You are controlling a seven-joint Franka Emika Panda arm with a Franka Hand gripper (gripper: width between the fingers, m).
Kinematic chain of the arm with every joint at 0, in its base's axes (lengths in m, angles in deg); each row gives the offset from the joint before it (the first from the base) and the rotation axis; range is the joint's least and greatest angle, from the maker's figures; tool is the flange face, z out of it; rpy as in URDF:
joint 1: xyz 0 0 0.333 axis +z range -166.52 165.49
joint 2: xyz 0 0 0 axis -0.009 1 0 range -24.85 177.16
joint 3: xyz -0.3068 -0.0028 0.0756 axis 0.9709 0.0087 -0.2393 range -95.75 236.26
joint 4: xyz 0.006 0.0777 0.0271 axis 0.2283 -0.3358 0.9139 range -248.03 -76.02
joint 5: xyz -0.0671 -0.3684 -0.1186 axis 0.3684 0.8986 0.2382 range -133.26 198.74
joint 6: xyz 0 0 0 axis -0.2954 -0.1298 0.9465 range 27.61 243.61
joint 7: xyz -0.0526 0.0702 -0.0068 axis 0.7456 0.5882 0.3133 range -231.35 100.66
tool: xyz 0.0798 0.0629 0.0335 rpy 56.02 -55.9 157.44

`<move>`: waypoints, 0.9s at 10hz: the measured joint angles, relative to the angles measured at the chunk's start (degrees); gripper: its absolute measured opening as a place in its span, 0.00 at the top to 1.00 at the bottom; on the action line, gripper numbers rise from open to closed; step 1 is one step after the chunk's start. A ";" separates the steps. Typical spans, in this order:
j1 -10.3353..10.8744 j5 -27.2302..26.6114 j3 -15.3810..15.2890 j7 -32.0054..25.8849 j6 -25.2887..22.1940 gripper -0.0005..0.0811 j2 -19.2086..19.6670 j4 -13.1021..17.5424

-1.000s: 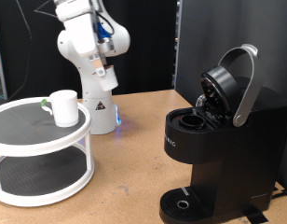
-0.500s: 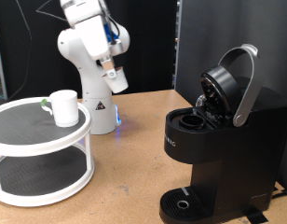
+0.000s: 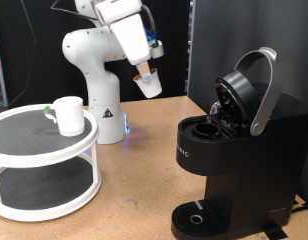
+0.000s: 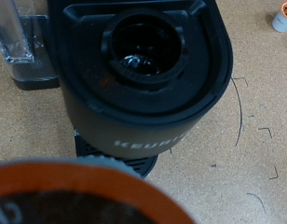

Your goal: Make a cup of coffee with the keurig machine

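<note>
Exterior view: white Franka arm w/ pincer (image 3: 147,82) at upper centre of frame, carrying a small white coffee pod (image 3: 148,84) at its tip. Fingers themselves not resolvable here, so whether they're apart or clamped on it: cannot tell. Wrist view supports a carried pod: blurred orange-brown round rim fills the lower part of frame, very close to lens.

Large black boxy keurig machine (image 3: 234,150) w/ silver-grey lid handle band sits at right of frame, lid raised, round pod chamber (image 3: 206,128) exposed & looks empty. Wrist view looks down into the same chamber (image 4: 143,47); "KEURIG" lettering legible on front edge.

Key relation: chamber lies to right of & below pincer in exterior frame, well apart. Chamber axis roughly vertical, opening faces up; pod held tilted.

Plain white ceramic mug (image 3: 66,114) stands upright on top tier of round white two-tier stand (image 3: 44,150), left of frame, well apart from machine. Drip base under the spout bare. Spare orange-topped pod (image 4: 284,16) lies on tan wood surface (image 3: 144,190).
</note>
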 joint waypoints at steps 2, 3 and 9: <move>0.92 -0.40 -0.87 0.52 0.14 0.47 3.88 3.21; 1.51 -1.15 -0.97 0.53 0.46 0.47 5.52 4.68; 2.67 -2.46 -1.47 4.25 0.69 0.47 10.24 9.33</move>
